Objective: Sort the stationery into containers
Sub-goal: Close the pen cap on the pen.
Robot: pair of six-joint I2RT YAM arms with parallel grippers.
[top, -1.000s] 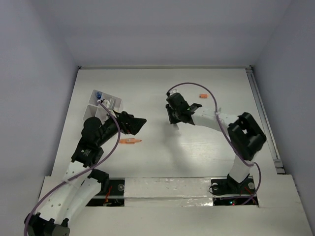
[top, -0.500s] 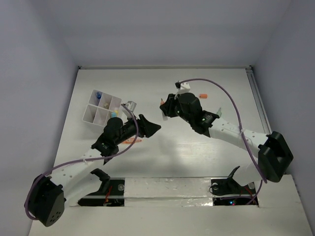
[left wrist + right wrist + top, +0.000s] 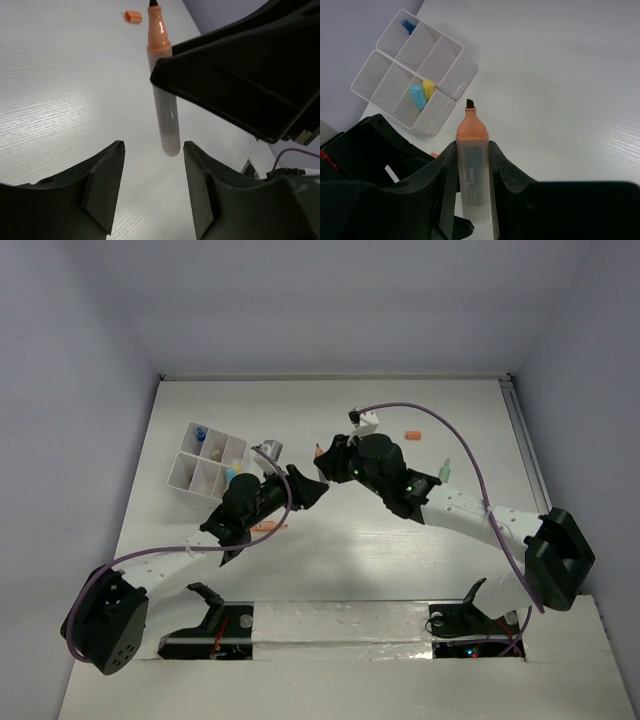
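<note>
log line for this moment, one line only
right tool: shut on uncapped orange marker | left tool: open, straddling marker's rear end, not touching | stage: likely handover

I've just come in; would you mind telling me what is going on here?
The right gripper holds an uncapped orange highlighter by its clear barrel, lifted above the table. The left gripper faces it, jaws open on either side of the barrel's free end, so this looks like a handover. The white divided box already contains a blue highlighter top and a yellow highlighter top.
</note>
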